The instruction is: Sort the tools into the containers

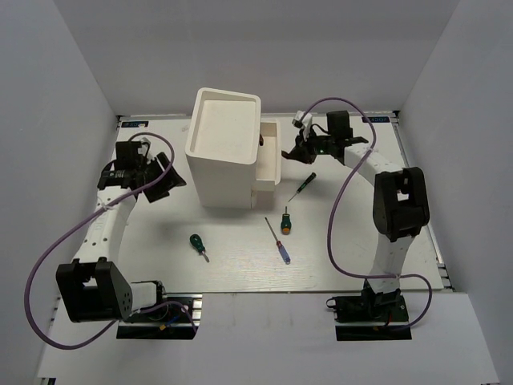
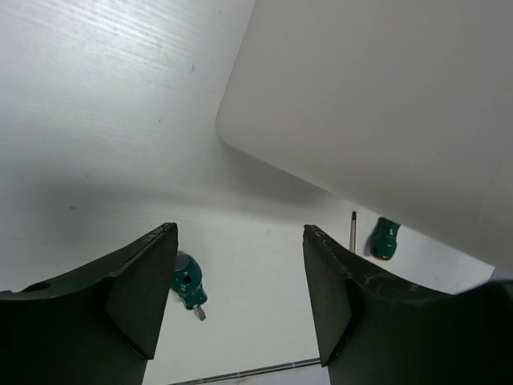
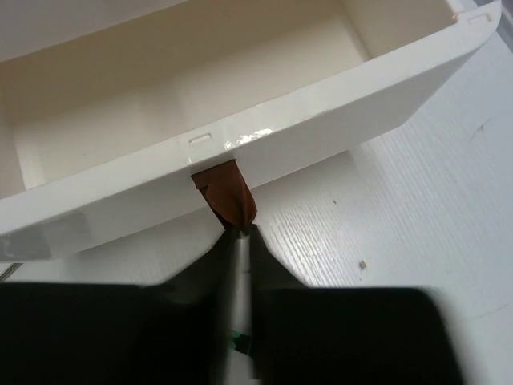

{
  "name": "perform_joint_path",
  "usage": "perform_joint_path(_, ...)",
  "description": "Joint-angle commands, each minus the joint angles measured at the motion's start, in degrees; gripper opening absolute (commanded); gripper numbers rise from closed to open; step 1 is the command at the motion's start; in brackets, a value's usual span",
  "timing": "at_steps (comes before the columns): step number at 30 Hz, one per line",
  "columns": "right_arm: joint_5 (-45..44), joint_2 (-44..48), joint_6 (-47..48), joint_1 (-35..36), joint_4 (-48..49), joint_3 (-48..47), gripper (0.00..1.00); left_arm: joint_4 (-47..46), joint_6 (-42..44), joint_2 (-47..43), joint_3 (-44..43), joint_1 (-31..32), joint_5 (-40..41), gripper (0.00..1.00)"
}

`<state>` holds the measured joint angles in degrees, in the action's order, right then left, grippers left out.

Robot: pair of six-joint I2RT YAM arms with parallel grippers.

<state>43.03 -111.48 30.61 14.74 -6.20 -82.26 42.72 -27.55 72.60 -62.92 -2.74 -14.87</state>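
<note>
A tall white cabinet (image 1: 224,148) stands mid-table with a container, a white drawer (image 1: 271,152), pulled out to its right. My right gripper (image 3: 240,233) is shut on the tip of that drawer's brown knob (image 3: 227,192); the drawer (image 3: 240,104) looks bare inside. Tools lie in front of the cabinet: a stubby green screwdriver (image 1: 197,244), a second green-handled one (image 1: 285,220), a thin blue-handled one (image 1: 279,241) and a thin dark one (image 1: 302,186). My left gripper (image 1: 164,178) hangs open left of the cabinet. No pliers show.
A lower drawer (image 1: 264,188) sticks out a little under the open one. In the left wrist view the cabinet's wall (image 2: 377,104) fills the upper right, with both green screwdrivers (image 2: 189,282) (image 2: 385,238) on the table beyond my open fingers (image 2: 144,281). White walls enclose the table.
</note>
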Motion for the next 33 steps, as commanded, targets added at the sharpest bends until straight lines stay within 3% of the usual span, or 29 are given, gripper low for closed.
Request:
perform_joint_path(1, -3.75, 2.23, 0.68, -3.05, -3.91, 1.40, 0.33, 2.19, -0.57, -2.81, 2.61, 0.37, 1.25, 0.74)
perform_joint_path(2, -4.09, 2.41, 0.85, -3.23, -4.26, 1.23, 0.45, 3.41, -1.18, -2.81, 2.62, 0.37, 1.25, 0.74)
perform_joint_path(4, -4.62, 3.29, 6.36, -3.75, -7.94, 1.83, 0.58, 4.47, -1.19, -2.81, 4.20, 0.37, 0.73, 0.74)
perform_joint_path(6, -1.13, 3.55, 12.07, -5.24, -12.75, 2.97, 0.58, 5.53, -1.19, -2.81, 5.25, 0.89, 0.72, 0.74)
perform_joint_path(7, -0.49, 3.55, 21.68, -6.21, -13.83, 4.11, 0.60, 6.14, -1.19, -3.33, 6.48, 0.90, 0.72, 0.74)
perform_joint_path(9, 1.87, 3.47, 27.54, -7.79, -15.68, 5.52, 0.61, 6.15, -1.19, -4.04, 8.50, 0.90, 0.72, 0.74)
perform_joint_path(10, 3.10, 2.33, 37.84, -8.76, -16.91, 5.36, 0.61, 6.15, -1.19, -4.74, 9.03, 0.90, 0.72, 0.74)
perform_joint_path(11, 5.73, 1.80, 42.03, -9.90, -20.75, 4.75, 0.61, 6.15, -1.19, -4.75, 9.04, 0.90, 0.72, 0.74)
perform_joint_path(13, 8.82, -2.13, 59.13, -10.69, -32.15, -0.17, 0.62, 6.15, -1.19, -4.75, 9.74, 1.42, 0.20, 0.74)
perform_joint_path(16, 9.35, -9.08, 73.50, -10.44, -46.05, -11.41, 0.62, 6.15, -1.72, -4.75, 10.27, 1.42, 0.20, 0.74)
perform_joint_path(21, 7.78, -16.30, 77.92, -9.21, -49.87, -22.85, 0.64, 6.76, -1.72, -5.27, 9.74, 2.47, 0.99, 0.74)
perform_joint_path(24, 6.12, -20.26, 84.07, -8.24, -56.01, -28.29, 0.64, 6.24, -1.72, -5.98, 10.26, 3.00, 0.37, 0.74)
perform_joint_path(25, 5.15, -21.75, 87.91, -8.15, -62.47, -31.70, 0.64, 6.24, -1.72, -6.67, 10.27, 3.01, -0.15, 0.74)
perform_joint_path(28, 3.65, -23.87, 95.66, -7.80, -69.96, -33.58, 0.64, 5.62, -1.72, -7.29, 9.74, 4.14, -0.77, 0.74)
perform_joint_path(33, 0.48, -24.04, 101.31, -7.71, -73.69, -32.18, 0.62, 4.21, 1.62, -8.53, 5.35, 6.17, -3.75, 0.73)
